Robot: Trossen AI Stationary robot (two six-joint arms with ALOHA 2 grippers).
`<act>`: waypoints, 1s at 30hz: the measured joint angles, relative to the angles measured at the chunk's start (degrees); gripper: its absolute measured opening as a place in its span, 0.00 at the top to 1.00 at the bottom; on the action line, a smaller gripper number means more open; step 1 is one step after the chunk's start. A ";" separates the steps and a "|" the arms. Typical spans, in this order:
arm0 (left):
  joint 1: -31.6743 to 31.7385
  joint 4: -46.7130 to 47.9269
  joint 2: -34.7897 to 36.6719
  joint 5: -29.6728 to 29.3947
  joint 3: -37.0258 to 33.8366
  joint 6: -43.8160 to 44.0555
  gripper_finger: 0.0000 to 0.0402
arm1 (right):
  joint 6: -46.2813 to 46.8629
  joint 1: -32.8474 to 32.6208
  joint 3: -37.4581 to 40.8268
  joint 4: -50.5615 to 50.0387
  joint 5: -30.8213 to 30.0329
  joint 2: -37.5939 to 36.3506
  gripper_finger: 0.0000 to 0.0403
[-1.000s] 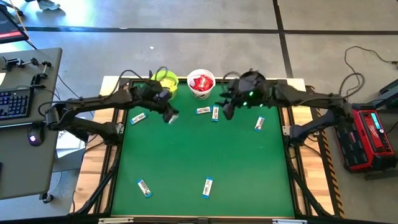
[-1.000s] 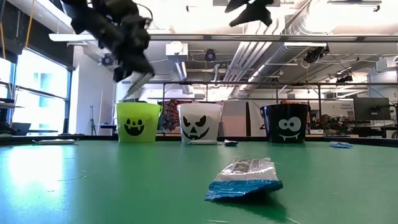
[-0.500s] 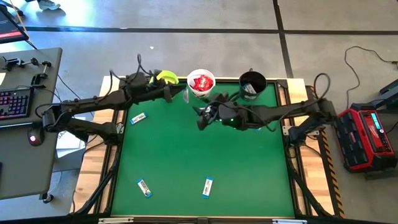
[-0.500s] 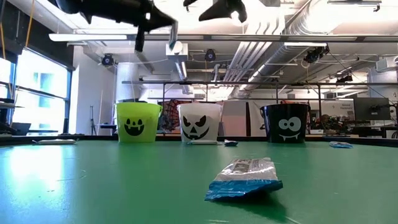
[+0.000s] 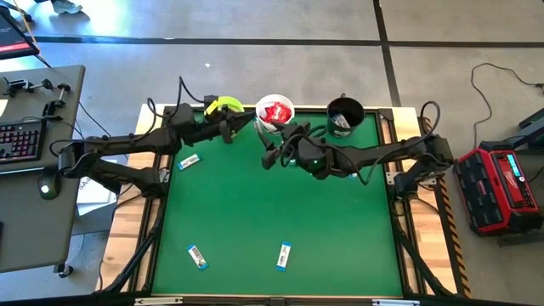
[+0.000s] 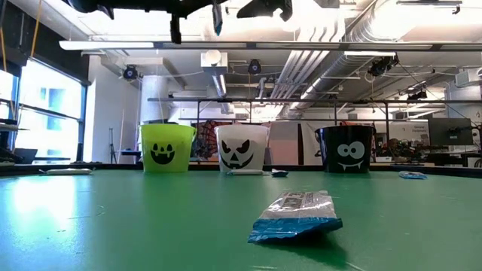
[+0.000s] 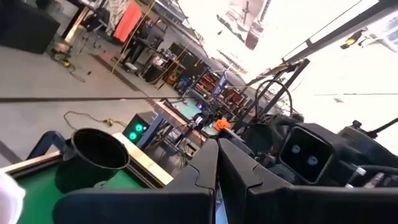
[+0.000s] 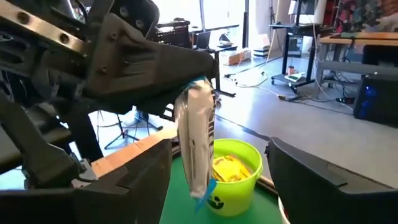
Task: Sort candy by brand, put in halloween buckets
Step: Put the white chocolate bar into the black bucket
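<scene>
At the upper centre of the high view, left to right, stand my lime green bucket with yellow packets, my white bucket with red ones, and my black bucket. My left gripper is clamped on a blue-and-white bar, hanging upright. My right gripper, fingers spread wide and empty, faces it just beside.
</scene>
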State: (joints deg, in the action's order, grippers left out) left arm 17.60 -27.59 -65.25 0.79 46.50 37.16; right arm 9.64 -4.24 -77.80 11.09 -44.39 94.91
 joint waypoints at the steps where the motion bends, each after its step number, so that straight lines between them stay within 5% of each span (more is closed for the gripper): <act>1: -0.41 -0.46 -0.12 -0.46 0.00 -0.40 1.00 | -0.61 0.29 0.00 0.38 0.51 0.00 0.38; 10: -2.88 -4.11 -1.58 -3.49 0.00 -1.83 1.00 | -3.71 1.74 -0.18 1.31 3.68 0.00 0.45; 24: -3.79 -7.36 -3.22 -2.79 0.00 -1.40 1.00 | -7.96 1.99 -0.24 1.97 5.85 0.00 0.95; 30: -2.16 -7.39 -3.22 -0.82 0.00 0.41 0.98 | -8.29 2.39 -0.24 1.95 5.89 0.00 0.95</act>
State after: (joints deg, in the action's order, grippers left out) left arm 15.44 -34.98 -68.47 -0.03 46.50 37.57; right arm 1.35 -1.85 -78.04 13.03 -38.50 94.91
